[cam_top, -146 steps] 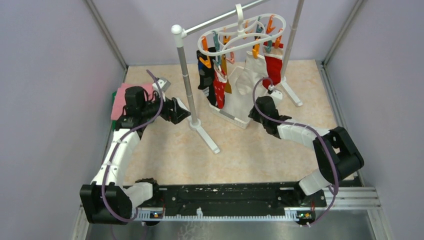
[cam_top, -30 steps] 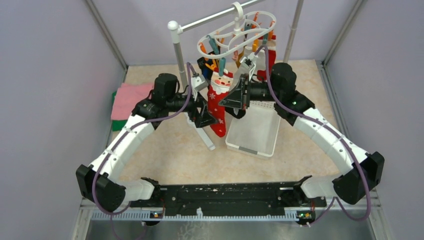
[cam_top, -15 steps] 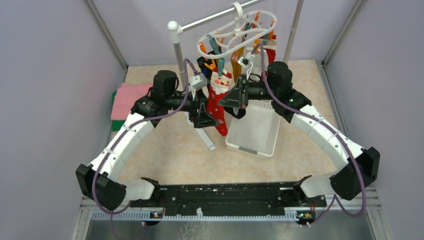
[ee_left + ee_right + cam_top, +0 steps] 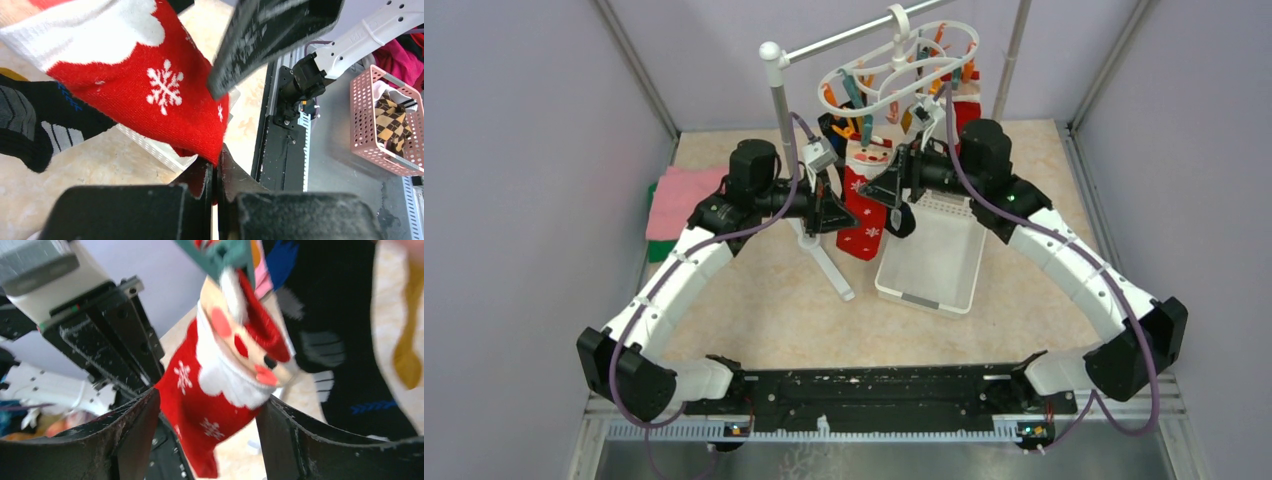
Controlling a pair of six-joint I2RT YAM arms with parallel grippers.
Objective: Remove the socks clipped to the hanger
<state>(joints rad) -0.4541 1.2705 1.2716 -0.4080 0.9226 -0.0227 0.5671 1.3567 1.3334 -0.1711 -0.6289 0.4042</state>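
Looking down from the top camera, we see the white plastic oval hanger (image 4: 894, 72) hooked on the grey-and-white pole rack (image 4: 776, 95), its orange and teal clips holding socks above the beige worktop (image 4: 754, 300). The red knitted Santa sock (image 4: 861, 215) hangs from it between both arms, just beside the white plastic tray (image 4: 939, 265). The left claw (image 4: 832, 213) meets its lower part and the right claw (image 4: 894, 195) sits at its other side. In the left wrist view, the left claw (image 4: 216, 172) is clenched on the side edge of the Santa sock (image 4: 150, 80), with a black sock (image 4: 30, 125) beside it. In the right wrist view, the right claw (image 4: 210, 430) stands released, its fingers (image 4: 132, 435) spread either side of the Santa sock (image 4: 210, 390), with a teal clip (image 4: 220, 252) at its top edge.
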